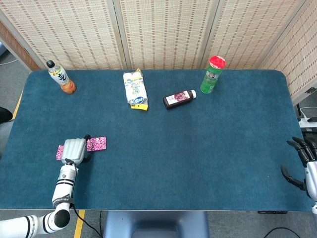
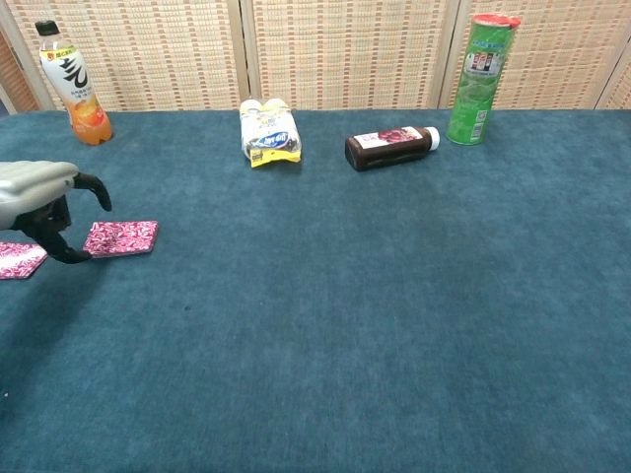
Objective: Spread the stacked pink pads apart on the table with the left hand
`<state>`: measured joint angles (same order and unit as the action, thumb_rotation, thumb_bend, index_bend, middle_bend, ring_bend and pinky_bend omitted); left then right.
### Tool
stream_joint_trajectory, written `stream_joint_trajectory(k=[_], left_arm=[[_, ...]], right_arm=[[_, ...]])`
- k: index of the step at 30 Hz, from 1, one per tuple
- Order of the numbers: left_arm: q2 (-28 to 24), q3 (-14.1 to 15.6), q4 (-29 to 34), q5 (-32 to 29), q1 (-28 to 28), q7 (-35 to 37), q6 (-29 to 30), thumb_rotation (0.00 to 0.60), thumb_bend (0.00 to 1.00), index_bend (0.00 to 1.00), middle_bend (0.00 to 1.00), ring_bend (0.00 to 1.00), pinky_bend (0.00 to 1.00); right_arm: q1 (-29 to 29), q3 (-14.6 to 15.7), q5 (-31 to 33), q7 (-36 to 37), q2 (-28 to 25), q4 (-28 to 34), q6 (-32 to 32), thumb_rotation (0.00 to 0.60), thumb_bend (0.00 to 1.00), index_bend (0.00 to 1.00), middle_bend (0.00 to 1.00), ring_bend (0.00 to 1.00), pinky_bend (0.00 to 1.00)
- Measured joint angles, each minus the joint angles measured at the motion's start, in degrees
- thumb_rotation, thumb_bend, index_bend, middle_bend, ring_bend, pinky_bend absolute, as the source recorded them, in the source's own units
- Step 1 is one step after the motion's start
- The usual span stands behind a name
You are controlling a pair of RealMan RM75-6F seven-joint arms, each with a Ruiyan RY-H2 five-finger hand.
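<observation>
Two pink patterned pads lie apart on the blue table near its left front. The right pad (image 1: 96,144) (image 2: 120,237) lies flat in full view. The left pad (image 1: 59,152) (image 2: 20,260) is partly covered in the head view by my left hand (image 1: 75,148) (image 2: 44,197). That hand hovers between the two pads, fingers curved and apart, holding nothing; a fingertip (image 2: 69,256) hangs close to the right pad's left edge. My right hand (image 1: 303,163) stays at the table's right front edge, fingers spread and empty.
Along the far side stand an orange drink bottle (image 1: 61,78) (image 2: 73,84), a white and yellow packet (image 1: 135,89) (image 2: 268,133), a dark bottle lying on its side (image 1: 179,98) (image 2: 390,147) and a green can (image 1: 213,75) (image 2: 481,77). A woven screen stands behind the table.
</observation>
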<state>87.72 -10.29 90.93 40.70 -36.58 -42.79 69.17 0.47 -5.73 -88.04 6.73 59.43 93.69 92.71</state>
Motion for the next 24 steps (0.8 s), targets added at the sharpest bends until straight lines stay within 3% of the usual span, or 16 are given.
stream_joint_trajectory(k=[24], left_arm=[[6.87,-4.45,-5.42,-13.58,-6.08,-8.83,1.98,0.6,0.24,0.26,1.0,1.0,1.0]], right_arm=[[-0.05,0.08,-0.13,0.28,-0.14,-0.02,-0.07,0.6,0.27,0.19,0.13,0.07,0.28]])
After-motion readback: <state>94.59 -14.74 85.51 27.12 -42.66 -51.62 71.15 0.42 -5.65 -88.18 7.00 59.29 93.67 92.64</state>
